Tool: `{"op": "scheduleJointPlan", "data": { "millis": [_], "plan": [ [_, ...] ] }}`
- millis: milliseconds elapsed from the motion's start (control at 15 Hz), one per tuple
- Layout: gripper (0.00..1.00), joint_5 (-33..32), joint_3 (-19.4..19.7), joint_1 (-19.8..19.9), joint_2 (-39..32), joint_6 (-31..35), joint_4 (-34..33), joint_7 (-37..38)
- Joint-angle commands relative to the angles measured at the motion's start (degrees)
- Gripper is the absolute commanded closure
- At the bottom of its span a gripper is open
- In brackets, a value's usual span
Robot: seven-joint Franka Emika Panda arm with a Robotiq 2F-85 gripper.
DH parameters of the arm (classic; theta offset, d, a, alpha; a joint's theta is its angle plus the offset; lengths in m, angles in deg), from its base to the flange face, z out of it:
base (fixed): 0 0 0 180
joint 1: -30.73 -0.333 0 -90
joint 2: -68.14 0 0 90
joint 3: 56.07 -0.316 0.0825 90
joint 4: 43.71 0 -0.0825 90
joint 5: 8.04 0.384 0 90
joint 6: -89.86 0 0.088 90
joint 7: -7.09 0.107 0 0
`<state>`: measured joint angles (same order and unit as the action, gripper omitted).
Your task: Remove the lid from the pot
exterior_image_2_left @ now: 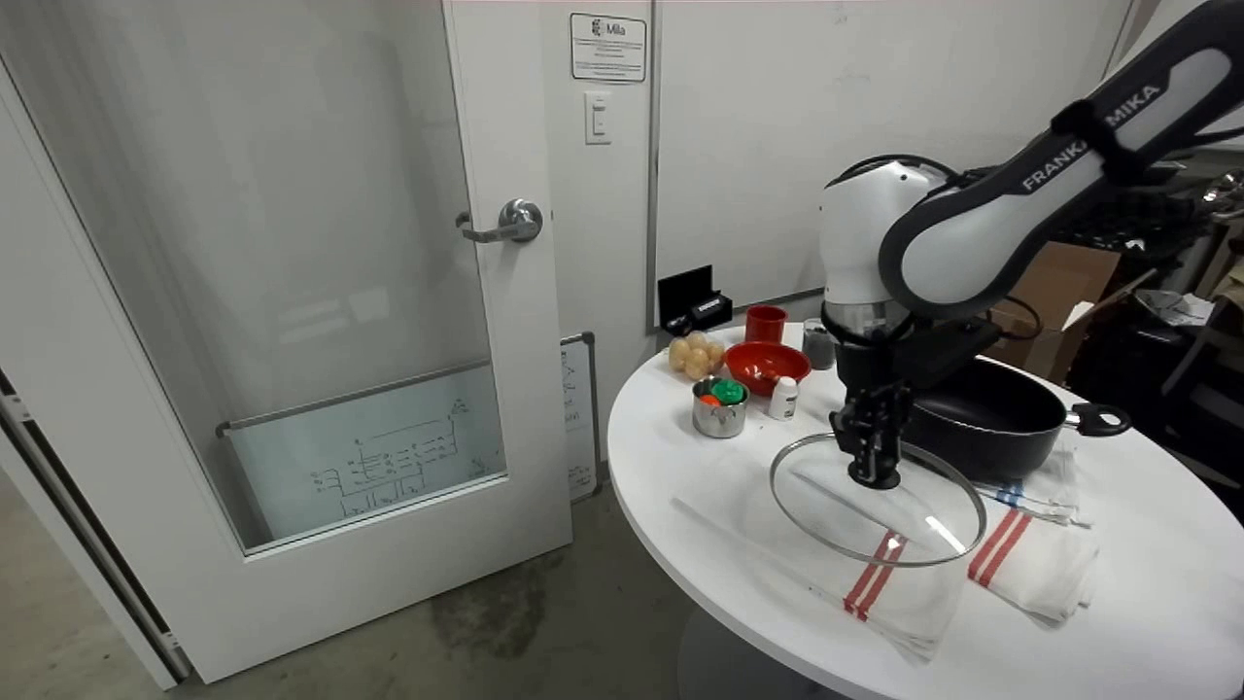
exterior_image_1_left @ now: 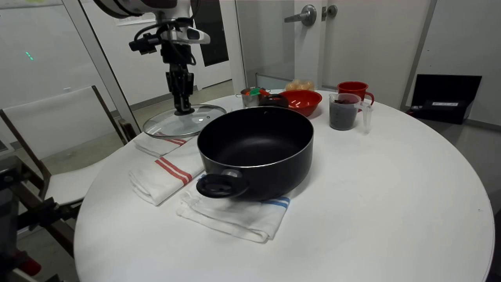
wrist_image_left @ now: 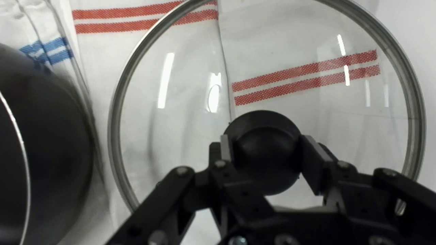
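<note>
I have the black two-fingered gripper [wrist_image_left: 267, 152] clamped on the round black knob [wrist_image_left: 265, 141], spread only to its width, presumably because that central hold balances the clear, metal-rimmed glass lid [exterior_image_2_left: 880, 520]. The lid is off, beside the wide black pot [exterior_image_1_left: 280, 174], above two folded white, red-striped cloths [exterior_image_1_left: 166, 178], perhaps padding; whether it touches them, I can't tell.
</note>
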<state>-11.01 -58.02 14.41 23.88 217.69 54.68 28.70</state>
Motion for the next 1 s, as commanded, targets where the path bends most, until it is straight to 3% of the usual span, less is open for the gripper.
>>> {"op": "scheduleJointPlan", "data": {
  "millis": [0, 533, 600, 667, 867, 933],
  "plan": [
    [0.75, -0.72, 0.82, -0.93, -4.22, 0.16, -5.51, 0.23],
    [0.75, -1.81, 1.86, -1.81, -7.77, 2.45, -7.43, -0.78],
    [0.25, -1.93, 1.86, -1.86, -7.37, 2.50, -6.91, -0.94],
    [0.24, -2.14, 1.97, -2.03, -7.08, 2.40, -6.59, -0.89],
    [0.03, -2.45, 1.94, -2.11, -4.97, 2.48, -4.78, -0.85],
    [0.00, -2.52, 2.07, -2.26, -4.18, 2.29, -4.28, -0.41]
  ]
}}
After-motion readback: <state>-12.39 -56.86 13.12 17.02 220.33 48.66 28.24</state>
